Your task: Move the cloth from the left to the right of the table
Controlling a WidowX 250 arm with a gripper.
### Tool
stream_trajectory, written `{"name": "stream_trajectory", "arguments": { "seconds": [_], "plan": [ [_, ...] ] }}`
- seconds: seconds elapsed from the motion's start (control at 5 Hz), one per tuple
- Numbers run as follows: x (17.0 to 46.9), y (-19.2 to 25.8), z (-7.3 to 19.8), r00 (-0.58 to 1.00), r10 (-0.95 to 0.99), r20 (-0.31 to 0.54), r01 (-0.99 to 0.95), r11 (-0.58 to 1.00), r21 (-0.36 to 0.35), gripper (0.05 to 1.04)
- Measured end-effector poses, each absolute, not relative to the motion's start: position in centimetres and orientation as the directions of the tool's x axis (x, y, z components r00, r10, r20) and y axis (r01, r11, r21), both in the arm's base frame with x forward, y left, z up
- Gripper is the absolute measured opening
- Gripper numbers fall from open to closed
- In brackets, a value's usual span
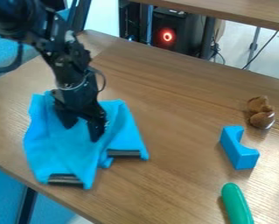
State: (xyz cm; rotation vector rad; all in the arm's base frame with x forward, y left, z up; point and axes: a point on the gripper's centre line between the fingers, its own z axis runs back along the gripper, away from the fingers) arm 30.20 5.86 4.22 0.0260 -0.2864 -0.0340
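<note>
Camera view: the soft, creased blue cloth (57,151) was spread beneath the gripper (81,134), whose fingers were parted. To its right, a notched blue block (239,151), a smooth green rod (236,204) and a lumpy brown object (259,112) were supported by the wood-grained table (176,100). Beyond, a dark case (177,26) was lit by a red ring (167,36).

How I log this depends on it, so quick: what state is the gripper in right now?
Gripper: open, fingers apart at the blue cloth, nothing visibly pinched between them; whether they touch it, I can't tell.
</note>
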Motion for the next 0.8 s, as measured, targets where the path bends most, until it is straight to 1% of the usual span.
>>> {"name": "stream_trajectory", "arguments": {
  "seconds": [0.2, 0.4, 0.8],
  "plan": [
    [32.6, 4.0, 4.3, 0.961, -0.024, 0.277, 0.033, 0.999, -0.027, 1.001],
    [34.7, 1.9, 4.5, 0.96, -0.014, 0.278, 0.028, 0.998, -0.048, 1.001],
    [39.8, -1.5, 4.7, 0.955, 0.026, 0.295, -0.027, 1.0, -0.002, 1.001]
  ]
}}
